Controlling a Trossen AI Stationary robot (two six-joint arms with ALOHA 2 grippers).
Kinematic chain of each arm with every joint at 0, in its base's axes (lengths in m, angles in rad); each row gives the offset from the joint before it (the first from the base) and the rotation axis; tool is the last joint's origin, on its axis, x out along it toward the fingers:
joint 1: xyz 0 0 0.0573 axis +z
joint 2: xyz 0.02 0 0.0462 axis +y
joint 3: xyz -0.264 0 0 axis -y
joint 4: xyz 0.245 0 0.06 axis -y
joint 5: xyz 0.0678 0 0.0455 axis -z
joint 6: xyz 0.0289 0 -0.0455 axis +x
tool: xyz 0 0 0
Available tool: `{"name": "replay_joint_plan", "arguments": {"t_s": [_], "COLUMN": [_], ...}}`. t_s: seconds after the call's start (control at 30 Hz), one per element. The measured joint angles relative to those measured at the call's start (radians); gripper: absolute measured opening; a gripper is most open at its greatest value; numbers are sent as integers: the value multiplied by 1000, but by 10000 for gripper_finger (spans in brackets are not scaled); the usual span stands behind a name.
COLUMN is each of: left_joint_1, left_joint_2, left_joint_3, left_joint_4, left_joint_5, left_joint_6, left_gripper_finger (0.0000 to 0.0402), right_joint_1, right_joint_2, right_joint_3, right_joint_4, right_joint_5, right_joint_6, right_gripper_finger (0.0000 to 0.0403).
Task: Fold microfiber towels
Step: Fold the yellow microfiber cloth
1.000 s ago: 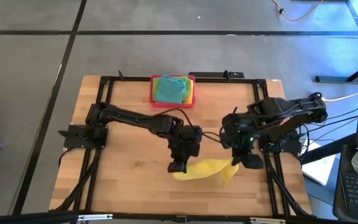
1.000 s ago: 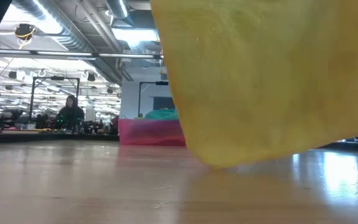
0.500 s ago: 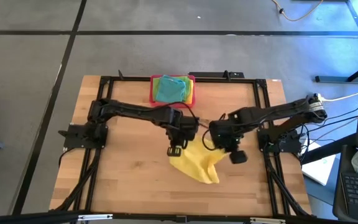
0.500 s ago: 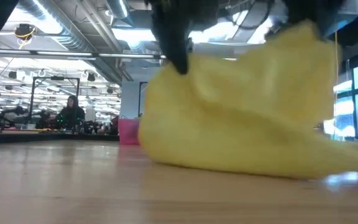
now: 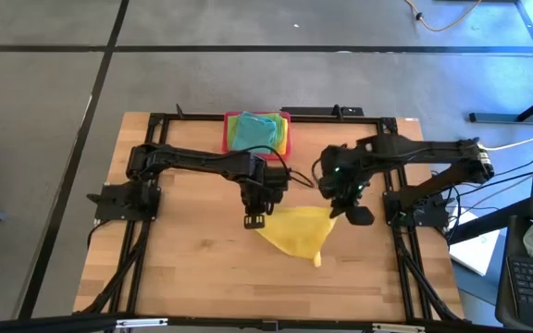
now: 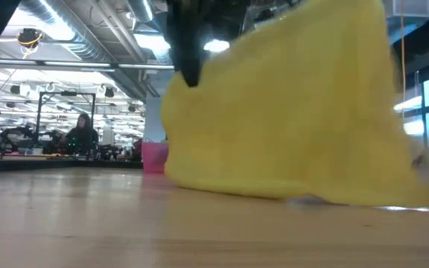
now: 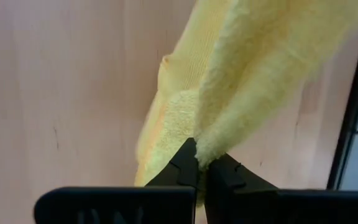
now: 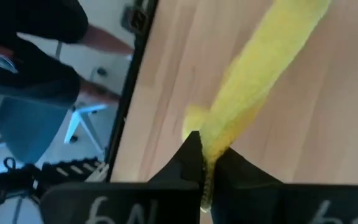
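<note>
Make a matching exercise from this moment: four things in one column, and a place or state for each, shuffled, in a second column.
Things:
1. left gripper
2. right gripper
3. yellow towel
4. pink tray

Places or states:
A. at the table's far edge, with folded towels in it
B. shut on the towel's right corner
C. stretched between both grippers, its lower part trailing on the table
D. shut on the towel's left corner

Pairs: 1-D, 2-B, 3-C, 4-A
</note>
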Motion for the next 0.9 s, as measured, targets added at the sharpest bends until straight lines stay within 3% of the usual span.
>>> {"name": "replay_joint_plan", "arguments": {"t_s": [0.2, 0.37, 0.5, 0.7, 0.77, 0.9], "left_joint_1": [-6, -18, -66, -177, -212, -235], "left_joint_2": [-97, -211, -273, -302, -302, -291], "left_joint_3": [23, 23, 22, 24, 24, -20], "left_joint_4": [-26, -23, -24, 16, 19, 15], "left_joint_5": [-48, -18, 43, 249, 205, -78], "left_joint_6": [-75, -195, -244, -198, -138, -39], "left_gripper_finger": [0, 0, 0, 1, 1, 1], "right_joint_1": [-17, -14, 32, 96, 98, 70], "right_joint_2": [-36, -57, -61, -61, -61, -59], "right_joint_3": [75, 92, 92, 91, 91, 57], "right_joint_4": [4, 119, 245, 461, 450, 279], "right_joint_5": [-22, -154, -255, -328, -290, -84], "right_joint_6": [67, 285, 450, 568, 499, 277], "right_gripper_finger": [8, 8, 8, 8, 8, 8]}}
